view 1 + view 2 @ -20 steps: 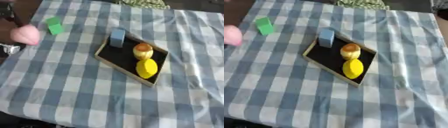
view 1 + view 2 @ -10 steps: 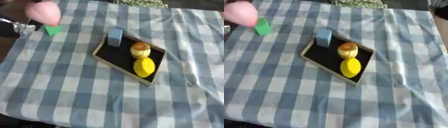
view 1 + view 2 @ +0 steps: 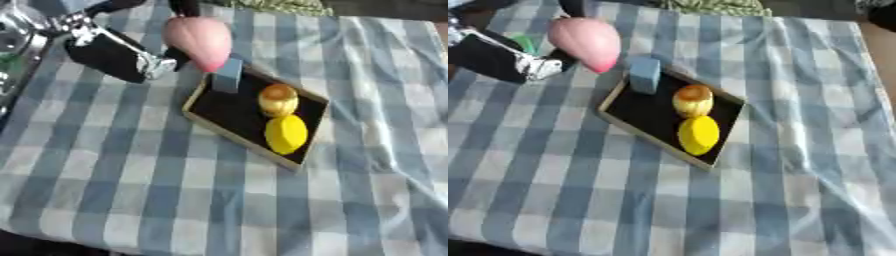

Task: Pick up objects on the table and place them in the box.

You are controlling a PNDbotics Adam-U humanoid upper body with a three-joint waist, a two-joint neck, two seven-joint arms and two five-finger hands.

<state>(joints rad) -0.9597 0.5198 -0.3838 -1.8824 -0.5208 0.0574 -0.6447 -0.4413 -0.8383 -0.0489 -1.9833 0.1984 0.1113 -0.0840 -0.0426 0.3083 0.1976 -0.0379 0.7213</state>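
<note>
Pink fruit, grasped by the left hand, has travelled from the table's left edge to just above the box corner; placement comes next.

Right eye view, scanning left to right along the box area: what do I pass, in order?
left hand → pink object it holds → blue block at the box's left corner → brown-topped round bun. The yellow block sits below that bun, overlapping it sideways, so it is left unranked.
</note>
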